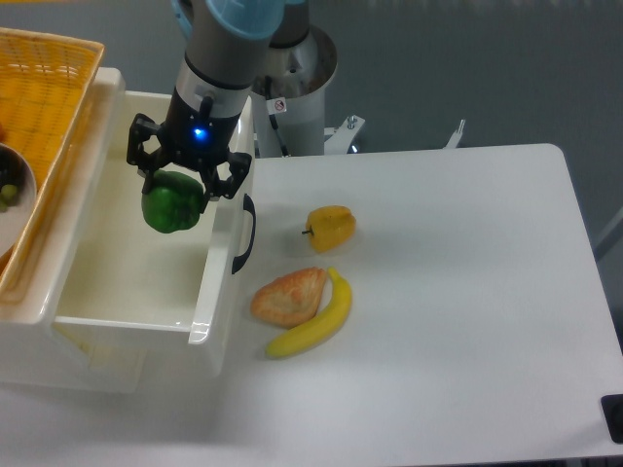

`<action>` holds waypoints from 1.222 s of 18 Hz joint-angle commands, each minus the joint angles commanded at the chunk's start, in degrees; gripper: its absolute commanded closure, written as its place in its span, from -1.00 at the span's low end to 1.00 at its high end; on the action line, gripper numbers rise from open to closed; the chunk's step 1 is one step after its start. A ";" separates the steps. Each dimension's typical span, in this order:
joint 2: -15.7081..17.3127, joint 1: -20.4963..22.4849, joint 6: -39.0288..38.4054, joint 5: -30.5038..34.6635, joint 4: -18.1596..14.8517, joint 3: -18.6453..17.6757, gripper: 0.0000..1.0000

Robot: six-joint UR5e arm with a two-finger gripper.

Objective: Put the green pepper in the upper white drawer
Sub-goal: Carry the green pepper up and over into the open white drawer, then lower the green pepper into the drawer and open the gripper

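Fixed camera, only view. End effector (175, 190) was clamped on the green pepper (173, 203), fingers wrapped around its top, pepper hanging below them. Pepper sat over the open cavity of the upper white drawer (136, 277), inside the right wall line, nearer the far end than the near one. Looked clear of the drawer floor, but from this high angle I couldn't judge the height above it, probably a fair drop.

Placement makes sense: drawer was pulled out toward the worktop (458, 292), black handle (243, 233) on its right wall, so the cavity was open from above and the arm could carry the pepper over the wall rather than around it. Judgement: transport is basically done; what's left is lower and release.

Other items on the worktop, well apart from the drawer opening: yellow pepper (332, 227) just right of the handle, tan, bread-like piece and banana (313, 327) touching each other nearer the camera. Not task items.

Hidden or poor:
- Far-side finger contact on the pepper was behind the pepper body, couldn't see it.
- Orange basket (44, 117) was cut off at the left edge; a bowl (12, 199) in it only partly in frame, contents unclear.
- Dark object (614, 416) at near right corner was cropped, unidentifiable.
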 joint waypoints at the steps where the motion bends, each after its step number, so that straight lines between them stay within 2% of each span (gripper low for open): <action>1: -0.09 0.00 0.09 0.00 0.09 -0.26 -0.30; 9: -0.88 -1.23 0.09 0.00 0.18 -1.05 -0.36; 13: -0.79 -1.76 0.35 0.00 0.18 -1.06 -0.56; 14: -0.79 -1.76 0.35 0.00 0.18 -1.06 -0.78; 21: -0.18 -1.76 0.35 0.00 0.09 -0.97 -0.91; 22: 0.00 -1.76 0.35 0.00 0.26 -0.88 -0.97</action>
